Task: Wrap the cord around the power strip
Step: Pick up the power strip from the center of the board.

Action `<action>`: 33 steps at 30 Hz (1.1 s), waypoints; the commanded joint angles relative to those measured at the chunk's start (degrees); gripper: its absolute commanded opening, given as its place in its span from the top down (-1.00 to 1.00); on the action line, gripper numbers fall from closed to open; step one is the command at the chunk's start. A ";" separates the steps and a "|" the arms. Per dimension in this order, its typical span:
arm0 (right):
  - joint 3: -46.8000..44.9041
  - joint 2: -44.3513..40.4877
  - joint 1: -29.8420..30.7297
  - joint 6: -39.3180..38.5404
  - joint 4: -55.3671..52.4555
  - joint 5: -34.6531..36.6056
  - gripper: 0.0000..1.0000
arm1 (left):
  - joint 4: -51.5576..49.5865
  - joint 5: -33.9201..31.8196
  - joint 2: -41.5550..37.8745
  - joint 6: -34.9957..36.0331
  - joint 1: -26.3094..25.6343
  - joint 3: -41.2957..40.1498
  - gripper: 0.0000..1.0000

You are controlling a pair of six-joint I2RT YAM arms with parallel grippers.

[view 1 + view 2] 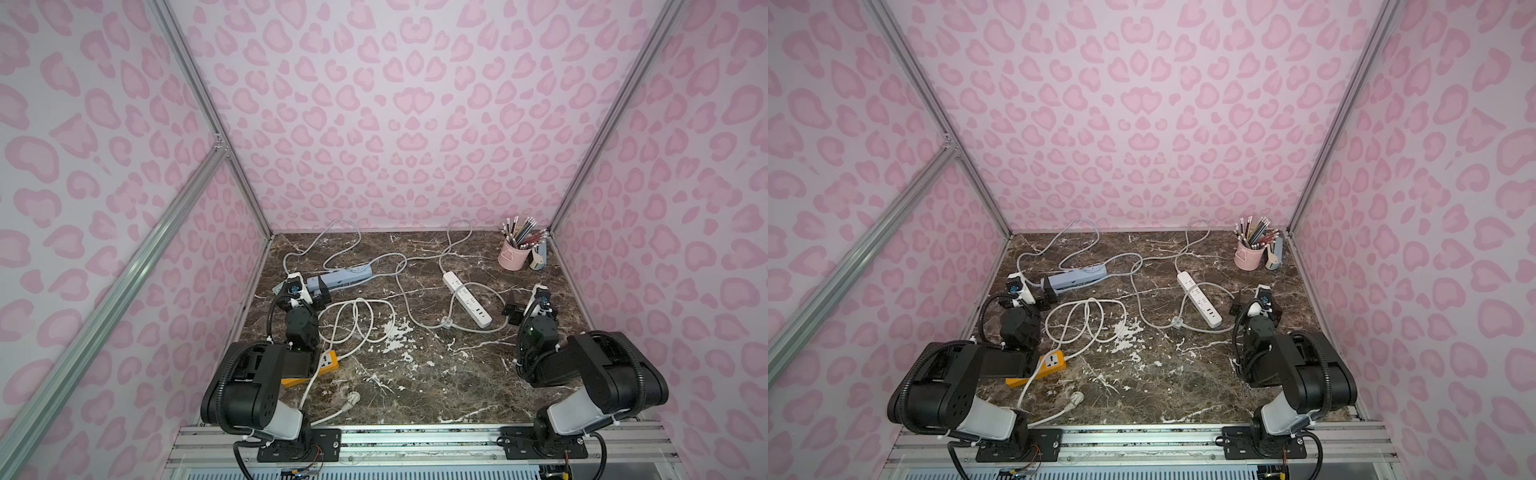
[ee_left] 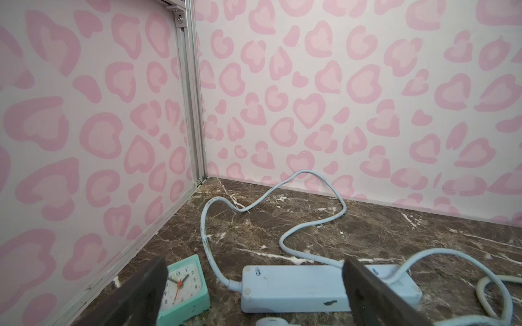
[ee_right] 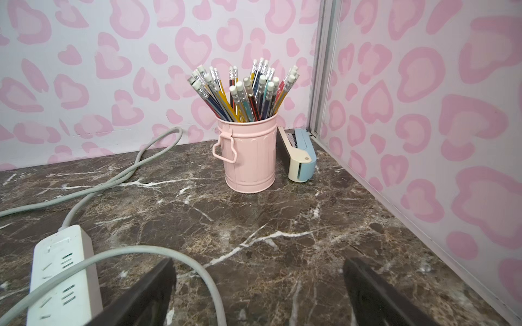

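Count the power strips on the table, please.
3: blue strip at rear left, white strip right of centre, orange strip partly under the left arm.

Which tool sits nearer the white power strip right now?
Right. The right tool is just beside the white power strip; the left tool is far off, at the blue power strip.

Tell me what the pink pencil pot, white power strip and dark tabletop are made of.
Ribbed pink pencil pot: probably painted sheet metal, matte, judging by pressed ribs and rolled rim. Long white power strip: smooth moulded plastic, rounded edges. Dark brown tabletop: white veins suggest polished marble, though it may be printed laminate.
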 commanded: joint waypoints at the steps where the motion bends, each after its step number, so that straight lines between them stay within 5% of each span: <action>1: 0.26 0.06 0.06 0.11 2.11 0.81 -0.95 | 0.66 1.79 -0.12 0.48 0.42 0.40 -0.95; 33: 0.22 -0.20 -0.59 0.27 1.82 -0.64 -0.95 | 0.31 2.78 -0.24 0.29 0.87 0.55 -0.95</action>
